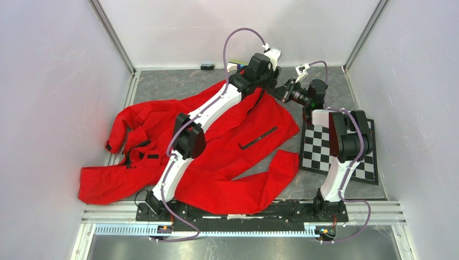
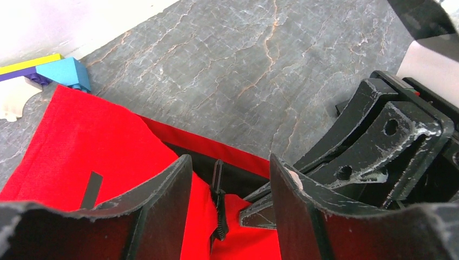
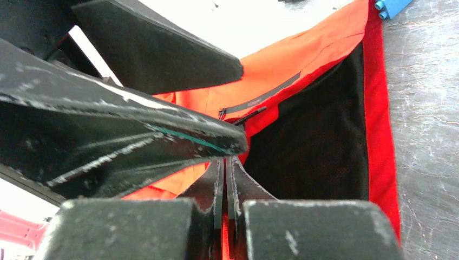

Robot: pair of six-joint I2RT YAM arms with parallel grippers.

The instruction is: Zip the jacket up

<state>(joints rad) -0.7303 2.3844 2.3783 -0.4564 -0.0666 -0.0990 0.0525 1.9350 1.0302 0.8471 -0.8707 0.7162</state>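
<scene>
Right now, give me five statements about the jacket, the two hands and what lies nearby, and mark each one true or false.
1. The jacket is red with a dark lining. True.
2. The left hand is clamped shut. False: its fingers stand apart, with the zipper between them.
3. The right hand has its fingers pressed together. True.
4. The checkerboard mat lies to the left of the jacket. False: it lies to the right, under the right arm.
5. A blue block sits on the table by the jacket's far edge. True.
</scene>
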